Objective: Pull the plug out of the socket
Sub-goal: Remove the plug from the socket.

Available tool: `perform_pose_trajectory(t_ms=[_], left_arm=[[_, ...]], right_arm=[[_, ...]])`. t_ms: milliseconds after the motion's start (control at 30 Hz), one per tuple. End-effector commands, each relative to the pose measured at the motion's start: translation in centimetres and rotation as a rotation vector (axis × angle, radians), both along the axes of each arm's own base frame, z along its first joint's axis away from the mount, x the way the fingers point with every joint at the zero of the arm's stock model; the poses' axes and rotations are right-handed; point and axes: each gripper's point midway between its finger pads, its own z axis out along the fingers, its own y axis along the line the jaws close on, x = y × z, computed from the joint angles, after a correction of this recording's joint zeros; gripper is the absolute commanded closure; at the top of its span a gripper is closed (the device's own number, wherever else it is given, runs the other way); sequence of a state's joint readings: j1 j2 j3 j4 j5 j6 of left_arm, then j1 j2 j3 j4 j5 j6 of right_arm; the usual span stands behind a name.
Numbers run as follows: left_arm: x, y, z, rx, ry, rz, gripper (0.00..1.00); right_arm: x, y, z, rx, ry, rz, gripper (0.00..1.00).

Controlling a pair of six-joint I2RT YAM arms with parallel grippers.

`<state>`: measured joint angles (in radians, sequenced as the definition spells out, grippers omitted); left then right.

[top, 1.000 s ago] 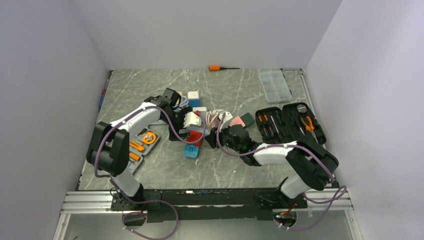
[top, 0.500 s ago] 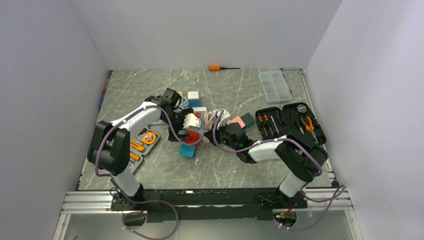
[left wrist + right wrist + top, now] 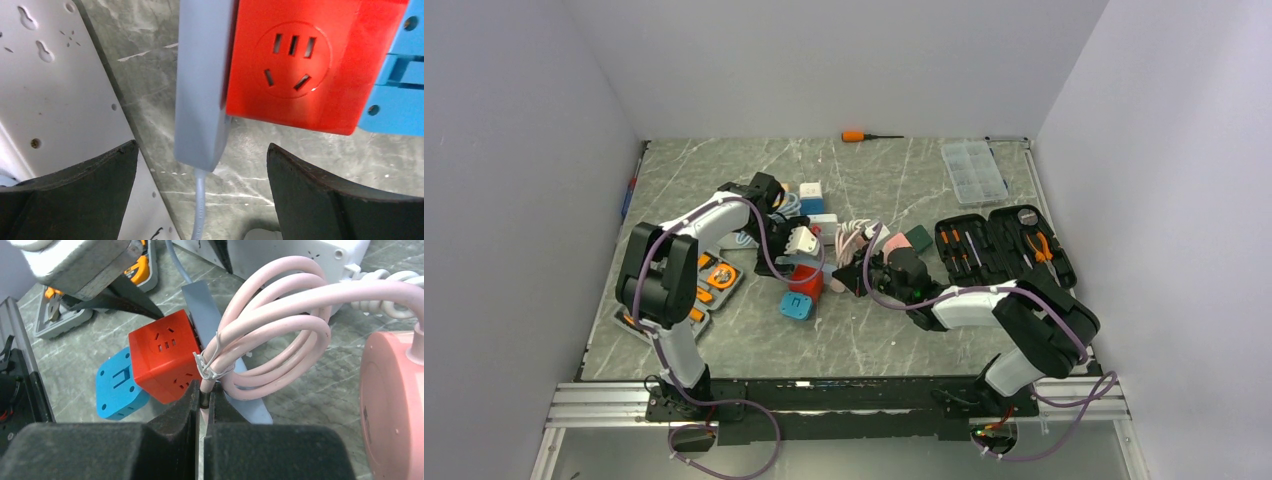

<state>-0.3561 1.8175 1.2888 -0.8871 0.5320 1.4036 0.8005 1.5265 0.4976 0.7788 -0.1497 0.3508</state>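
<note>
The right gripper (image 3: 204,390) is pinching the coiled pink cord (image 3: 280,335) at lower centre; the left gripper (image 3: 200,147) is hanging wide open, empty, above the red cube-shaped plastic socket (image 3: 295,65).

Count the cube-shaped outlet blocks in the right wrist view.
2. The red cube lies beside the grey strip; the blue cube abuts it, lower left in the view. The pink cable coil may hide others.

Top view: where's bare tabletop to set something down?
Free: the near strip in front of the blue cube; the far stretch left of the orange screwdriver. Crowded: around the red cube socket and pink cord coil, up to the black tool case.
</note>
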Motion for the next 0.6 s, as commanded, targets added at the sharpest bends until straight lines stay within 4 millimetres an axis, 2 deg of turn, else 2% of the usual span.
perform_pose_trajectory(t_ms=[0,100,167,300,400,567], left_arm=[[1.2,-1.0,0.1,-0.050,-0.069,-0.083,0.01],[1.6,-1.6,0.1,-0.073,-0.056,-0.096,0.04],[1.2,-2.0,-0.1,-0.086,-0.024,-0.107,0.09],[-0.5,-2.0,-0.7,-0.085,0.069,-0.126,0.20],[-2.0,-1.7,-1.2,-0.084,0.112,-0.155,0.27],[-3.0,-2.2,-0.3,-0.120,0.135,-0.170,0.49]], right_arm=[[-1.4,1.9,5.1,0.124,-0.158,0.146,1.00],[-1.6,1.9,4.7,0.120,-0.160,0.157,1.00],[-1.4,1.9,4.7,0.116,-0.163,0.153,1.00],[-0.8,1.8,5.7,0.131,-0.198,0.125,1.00],[-0.3,2.1,7.1,0.152,-0.237,0.118,1.00],[0.1,2.8,8.7,0.172,-0.266,0.124,1.00]])
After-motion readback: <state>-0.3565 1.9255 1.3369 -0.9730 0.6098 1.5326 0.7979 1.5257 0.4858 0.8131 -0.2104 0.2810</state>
